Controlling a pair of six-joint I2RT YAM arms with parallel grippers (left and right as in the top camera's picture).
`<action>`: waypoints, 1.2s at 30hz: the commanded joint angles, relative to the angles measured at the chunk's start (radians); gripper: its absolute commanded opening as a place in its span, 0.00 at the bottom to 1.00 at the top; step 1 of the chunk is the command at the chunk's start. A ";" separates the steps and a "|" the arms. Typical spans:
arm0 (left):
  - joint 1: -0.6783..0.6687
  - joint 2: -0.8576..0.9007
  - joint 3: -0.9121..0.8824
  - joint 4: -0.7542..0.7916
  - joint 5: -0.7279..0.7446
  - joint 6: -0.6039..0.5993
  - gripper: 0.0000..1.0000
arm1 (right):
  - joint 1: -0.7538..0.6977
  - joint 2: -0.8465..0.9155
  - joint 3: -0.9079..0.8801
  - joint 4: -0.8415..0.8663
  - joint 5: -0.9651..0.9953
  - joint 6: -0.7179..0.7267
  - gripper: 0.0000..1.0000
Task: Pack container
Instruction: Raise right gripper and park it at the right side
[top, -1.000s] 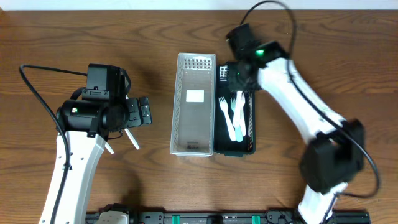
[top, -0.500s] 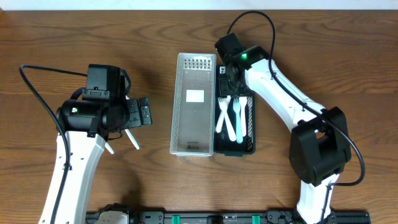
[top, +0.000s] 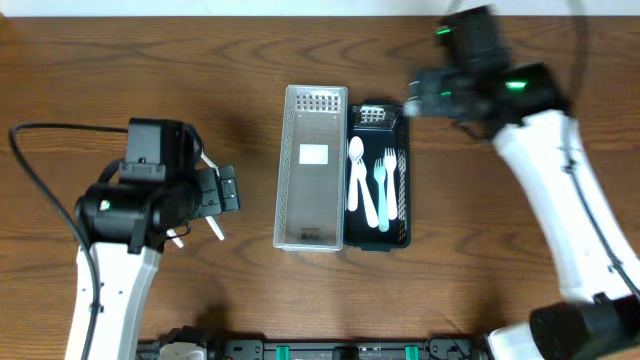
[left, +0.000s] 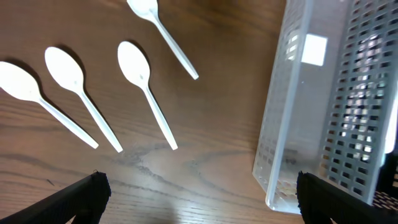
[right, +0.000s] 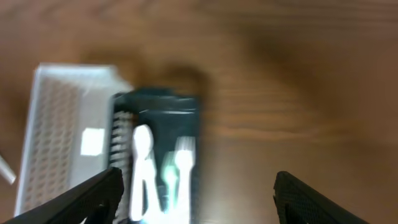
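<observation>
1. We see the left gripper (left: 203, 190) with its jaws released wide and nothing between them, hovering over the left part of the wooden table (left: 236, 93).
2. Under it lie four loose white spoons (left: 140, 71), each apart from the others, on the table to the left of the white perforated basket (top: 312, 205).
3. That basket stands mid-table with a white label (top: 314, 154) on its floor.
4. The black basket (top: 404, 205) touches its right side, and the two run lengthwise from near to far.
5. Inside the black basket lie one white spoon (top: 356, 165), two white forks (top: 379, 190) and one teal fork, side by side.
6. The right gripper (right: 198, 190) hangs above the far right of the table, jaws spread and empty; its own view is blurred.
</observation>
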 joint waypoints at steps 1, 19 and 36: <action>0.004 -0.045 0.008 -0.008 -0.025 -0.030 0.98 | -0.129 0.013 -0.009 -0.055 -0.032 -0.015 0.80; 0.111 0.272 -0.017 0.130 -0.155 -0.262 0.98 | -0.327 0.038 -0.383 0.116 -0.061 -0.046 0.82; 0.208 0.601 -0.050 0.235 0.039 -0.124 0.98 | -0.328 0.038 -0.383 0.122 -0.061 -0.046 0.82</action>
